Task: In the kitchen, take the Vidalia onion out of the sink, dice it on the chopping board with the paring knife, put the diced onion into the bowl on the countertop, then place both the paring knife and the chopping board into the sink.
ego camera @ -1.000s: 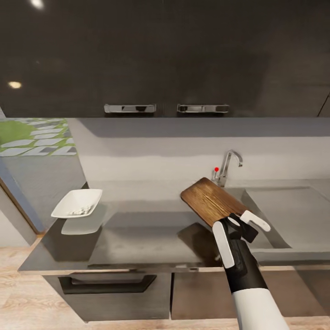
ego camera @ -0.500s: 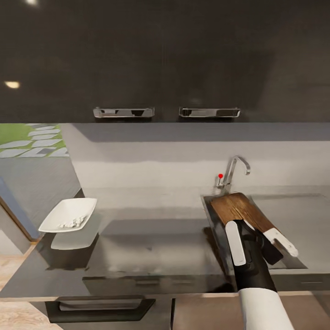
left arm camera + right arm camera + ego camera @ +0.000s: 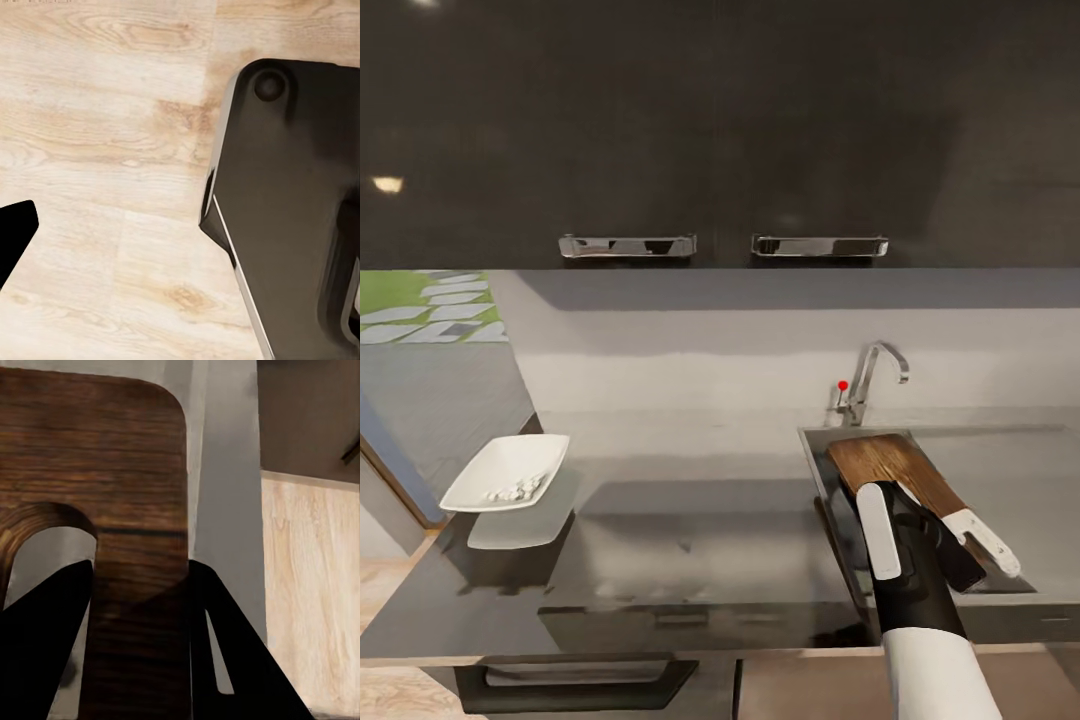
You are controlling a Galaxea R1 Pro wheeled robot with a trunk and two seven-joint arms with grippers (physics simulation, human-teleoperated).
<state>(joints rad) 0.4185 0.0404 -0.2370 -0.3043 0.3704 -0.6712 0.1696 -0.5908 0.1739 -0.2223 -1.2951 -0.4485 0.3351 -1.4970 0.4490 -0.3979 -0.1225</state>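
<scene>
We hold dark brown wooden chopping board [image 3: 890, 468] pinched in right gripper [image 3: 925, 525] over grey steel sink [image 3: 815, 462]; last step. Next: lower, release. Left gripper state: cannot tell.

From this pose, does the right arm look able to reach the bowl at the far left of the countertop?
Probably not as things stand: the right gripper is shut on the chopping board over the sink, and the bowl sits across the whole countertop.

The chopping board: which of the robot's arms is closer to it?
Right. Its end effector grips the chopping board over the sink. The left one hangs above wood floor, beside the robot's dark base.
</scene>
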